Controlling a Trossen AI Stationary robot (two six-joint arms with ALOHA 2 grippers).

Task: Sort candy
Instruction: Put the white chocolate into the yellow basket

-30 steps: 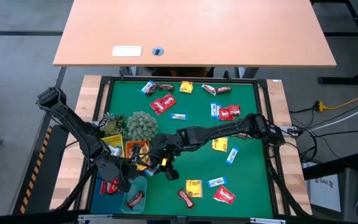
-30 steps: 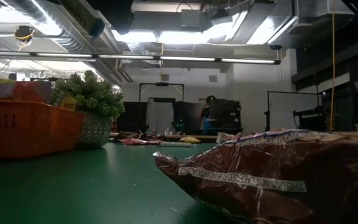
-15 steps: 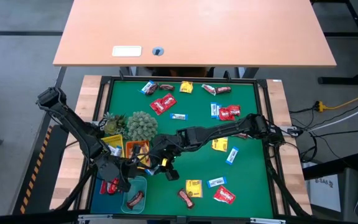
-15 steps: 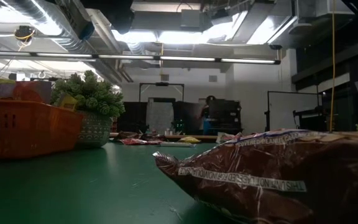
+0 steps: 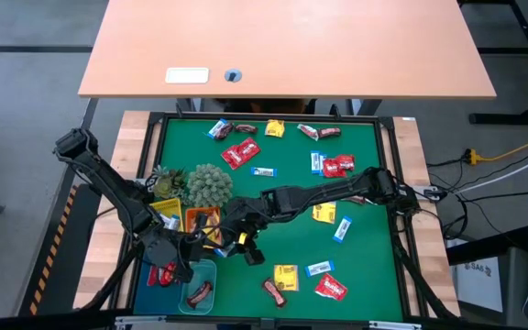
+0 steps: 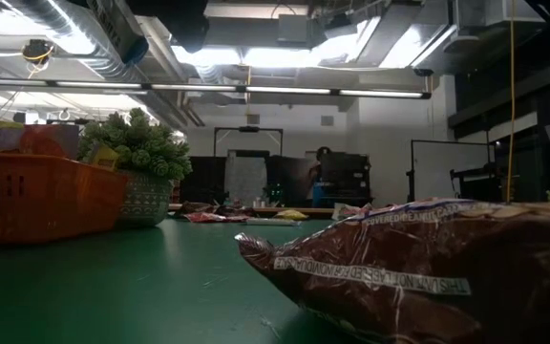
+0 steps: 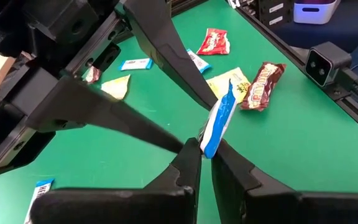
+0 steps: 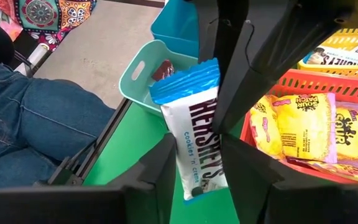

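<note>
Inspector: What is held at present?

Assessor: A blue-white wrapped sweet (image 8: pixel 194 127) is seen between the jaws of the right gripper (image 8: pixel 194 163), which is reached across the green counter (image 5: pixel 291 183) to the trays at its near left corner. The same sweet (image 7: pixel 219 121) also appears in the left wrist view, gripped at its lower end by the jaws of the left gripper (image 7: pixel 205 154). The left jaws are closed on it and the right jaws are opening, so a hand-over is judged to be in progress.

Inspector: Where is it carried?

Assessor: It is held in the air just beside the orange tray (image 8: pixel 347 84) and above the teal tray (image 8: pixel 143 78).

Inspector: What has been sorted?

Assessor: Yellow packets (image 8: pixel 303 127) are lying in the orange tray. A dark bar (image 8: pixel 162 68) is lying in the teal tray. Red packets (image 5: pixel 163 273) are seen in the blue tray (image 5: pixel 147 275), and wrappers (image 5: pixel 168 220) in the yellow tray (image 5: pixel 165 209) by the plant ball (image 5: pixel 209 186).

Inspector: What is left?

Assessor: Well over a dozen sweets are still spread over the counter: a red packet (image 5: pixel 240 154) and others at the far edge, a yellow packet (image 5: pixel 285 277) and a brown bar (image 5: pixel 274 292) at the near edge. The task is judged to be less than half done.
</note>
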